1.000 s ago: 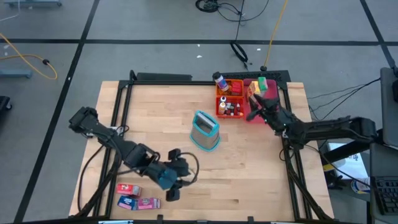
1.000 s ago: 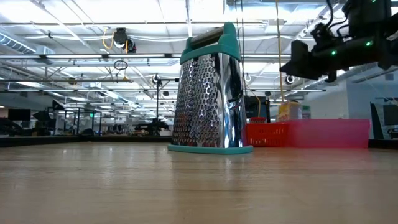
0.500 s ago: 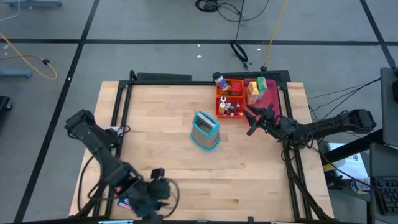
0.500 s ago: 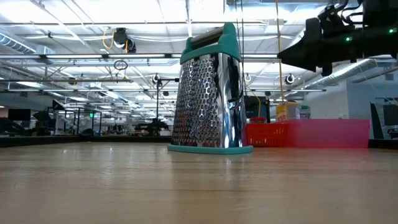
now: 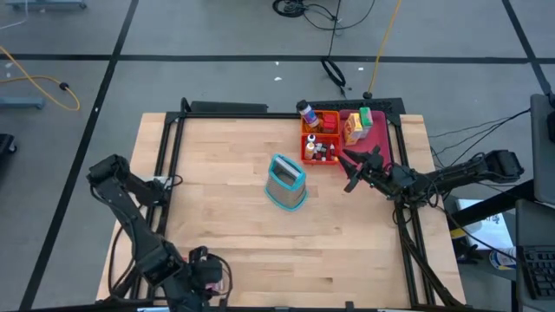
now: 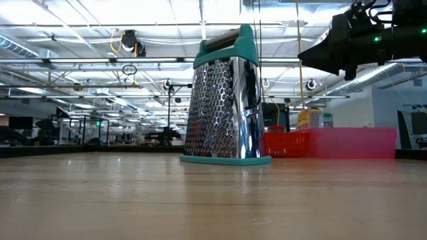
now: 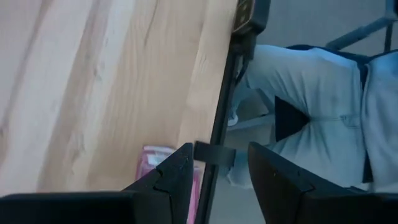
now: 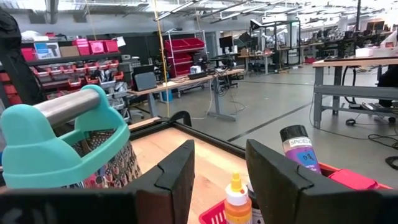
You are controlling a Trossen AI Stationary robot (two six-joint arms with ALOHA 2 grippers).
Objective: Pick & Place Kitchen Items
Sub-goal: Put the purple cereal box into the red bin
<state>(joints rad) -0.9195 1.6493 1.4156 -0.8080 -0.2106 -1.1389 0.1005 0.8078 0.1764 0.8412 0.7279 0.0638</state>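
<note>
The left gripper (image 7: 214, 171) hangs at the near left corner of the wooden surface (image 5: 225, 173), its fingers apart with nothing between them; the left wrist view looks past them over the surface's dark edge rail to a small pink box (image 7: 154, 163) lying just inside that rail, so the arm looks placed to take an item from this corner, with a person's blue-jeaned legs (image 7: 317, 106) just beyond the edge. The right gripper (image 5: 350, 169) hovers in the air with fingers likewise apart and empty, beside the orange tray (image 5: 320, 137) and the pink tray (image 5: 376, 130) at the far right corner, probably kept high so as to clear the upright bottles. The kitchen items sit there: small spice jars (image 5: 323, 152) in the orange tray, a dark-capped spice bottle (image 8: 298, 148), a yellow bottle with an orange nozzle (image 8: 237, 202), and a green box (image 5: 366, 115) on the pink tray. A teal-framed grater (image 5: 285, 181) stands upright near the middle, between the two working areas; wide bare wood surrounds it, so a carry across has room if it passes to one side of the grater
</note>
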